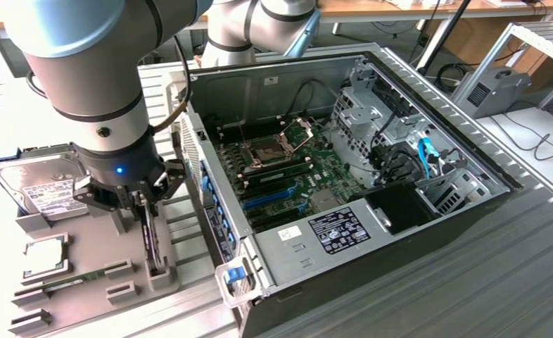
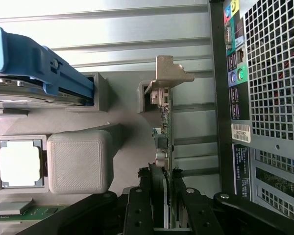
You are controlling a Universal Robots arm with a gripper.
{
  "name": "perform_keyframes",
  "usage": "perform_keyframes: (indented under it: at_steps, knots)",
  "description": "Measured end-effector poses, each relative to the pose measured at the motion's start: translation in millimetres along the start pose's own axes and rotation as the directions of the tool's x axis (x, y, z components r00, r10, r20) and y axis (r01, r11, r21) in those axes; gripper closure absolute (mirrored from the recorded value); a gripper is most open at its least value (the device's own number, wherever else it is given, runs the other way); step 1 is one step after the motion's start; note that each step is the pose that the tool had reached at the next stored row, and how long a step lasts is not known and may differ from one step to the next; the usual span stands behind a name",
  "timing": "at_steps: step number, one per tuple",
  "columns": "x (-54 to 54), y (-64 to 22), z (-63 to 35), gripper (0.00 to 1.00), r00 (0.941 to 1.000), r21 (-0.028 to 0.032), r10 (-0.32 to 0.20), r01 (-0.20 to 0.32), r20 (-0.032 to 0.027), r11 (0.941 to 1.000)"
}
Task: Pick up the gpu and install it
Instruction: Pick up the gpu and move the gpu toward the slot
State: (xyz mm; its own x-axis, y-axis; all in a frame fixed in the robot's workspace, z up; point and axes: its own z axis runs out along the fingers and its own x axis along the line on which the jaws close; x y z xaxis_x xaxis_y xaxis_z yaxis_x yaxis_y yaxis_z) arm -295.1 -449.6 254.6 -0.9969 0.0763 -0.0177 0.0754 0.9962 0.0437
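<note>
gripper (image 1: 143, 211): hung low over the grey holder tray (image 1: 89, 296), on the exterior view's left, beside the open computer case (image 1: 464, 225)
gripper state: straddled the gpu (image 1: 150, 243) from both sides; it was clamped on the card
gpu: stood on edge in its slot in the tray, right under the gripper, just beside the case's outer wall
gpu, wrist view: thin card (image 2: 166, 132) ran away from the gripper (image 2: 167, 196), with its silver bracket (image 2: 167, 78) at the far end seated in a grey tray post
hard drive (image 1: 46, 186): upright in its tray slot, white label facing out, blue caddy around it
processor chip (image 1: 43, 253): flat in a square recess of the tray
memory stick (image 1: 70, 283): green, on edge in its slot near the chip
case: lay open side up on the ribbed metal desk (image 1: 501, 289), motherboard (image 1: 286, 176) exposed
</note>
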Motion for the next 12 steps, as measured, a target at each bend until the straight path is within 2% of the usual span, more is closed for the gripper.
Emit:
perform_keyframes:
  at_steps: [12]
  knots:
    - [-0.1, 0.2, -3.8, 0.72, 1.0, -0.0001, 0.0, 0.0, 0.0001, 1.0]
